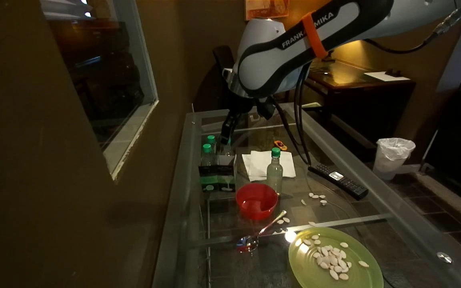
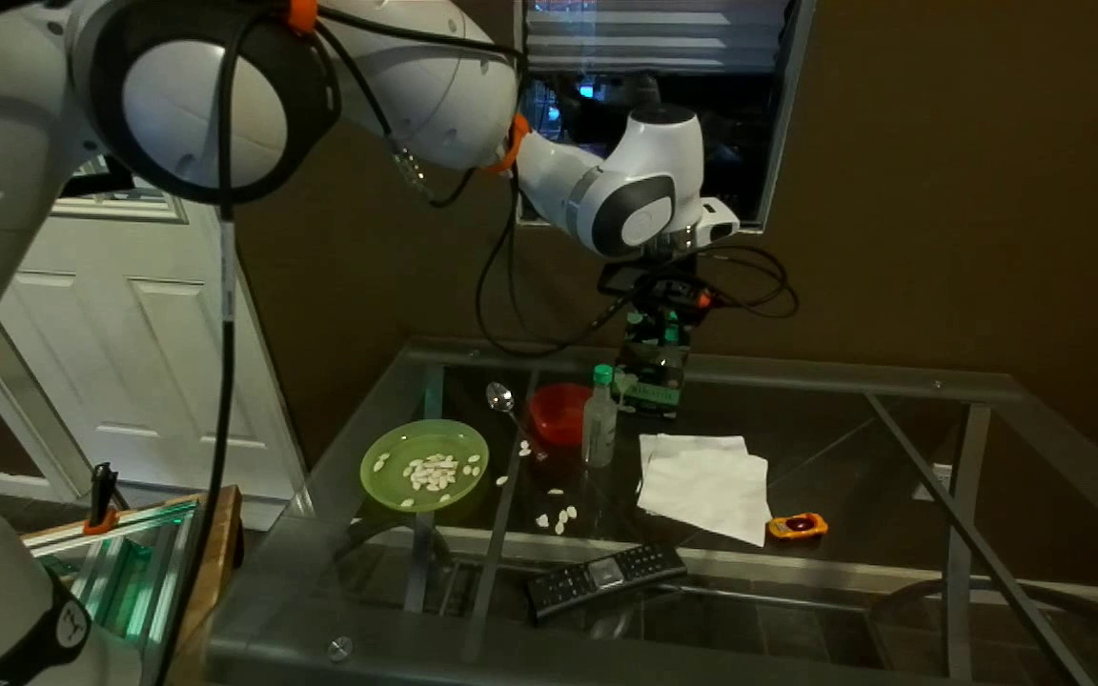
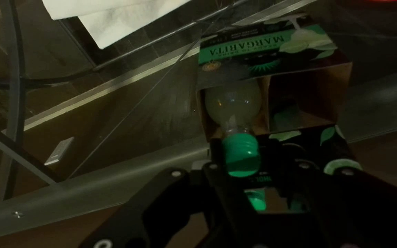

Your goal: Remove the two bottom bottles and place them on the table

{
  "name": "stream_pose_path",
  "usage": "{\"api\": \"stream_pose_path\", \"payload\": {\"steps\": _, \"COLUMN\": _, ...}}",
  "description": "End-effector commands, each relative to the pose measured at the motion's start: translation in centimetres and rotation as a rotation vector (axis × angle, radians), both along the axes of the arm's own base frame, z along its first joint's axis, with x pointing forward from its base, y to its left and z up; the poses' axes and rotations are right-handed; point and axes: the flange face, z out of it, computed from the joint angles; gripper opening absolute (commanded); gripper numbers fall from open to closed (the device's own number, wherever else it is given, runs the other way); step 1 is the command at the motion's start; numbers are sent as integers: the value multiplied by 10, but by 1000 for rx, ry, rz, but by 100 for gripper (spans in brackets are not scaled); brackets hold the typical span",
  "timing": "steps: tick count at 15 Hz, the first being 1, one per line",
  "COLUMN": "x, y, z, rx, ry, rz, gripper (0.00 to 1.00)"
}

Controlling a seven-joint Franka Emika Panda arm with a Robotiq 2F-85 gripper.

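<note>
As a green cap (image 3: 242, 153) fills the gap between them, the jaws appear clamped on a clear bottle (image 3: 233, 100) in the wrist view, the cap likely being the only easy hold with the bottle's body sunk in its carton (image 3: 271, 58). The neighboring compartment (image 3: 305, 93) shows no bottle. In an exterior view, a matching bottle (image 1: 274, 176) stands upright on the glass tabletop (image 1: 258, 268) just beside a red bowl (image 1: 257, 201), presumably the first of the pair, set apart to leave the carton clear. Two other bottles (image 1: 207, 149) sit on the carton's wall side, where their weight may steady it. In an exterior view, the jaws sit directly above the carton, a posture suited to a straight upward pull.
</note>
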Motion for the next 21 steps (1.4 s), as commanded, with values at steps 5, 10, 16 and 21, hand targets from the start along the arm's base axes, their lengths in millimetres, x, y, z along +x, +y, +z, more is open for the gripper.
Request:
{"api": "stream_pose_path", "payload": {"steps": 5, "x": -5, "y": 16, "z": 27, "rx": -30, "ry": -35, "rz": -26, "gripper": 7}}
{"api": "stream_pose_path", "payload": {"steps": 10, "x": -22, "y": 29, "z": 89, "rx": -20, "ry": -102, "rz": -133, "gripper": 7}}
{"api": "stream_pose_path", "payload": {"steps": 16, "x": -47, "y": 9, "z": 147, "rx": 16, "ry": -143, "rz": -301, "gripper": 7}}
{"api": "stream_pose_path", "payload": {"steps": 21, "x": -78, "y": -35, "z": 147, "rx": 62, "ry": -109, "rz": -446, "gripper": 7}}
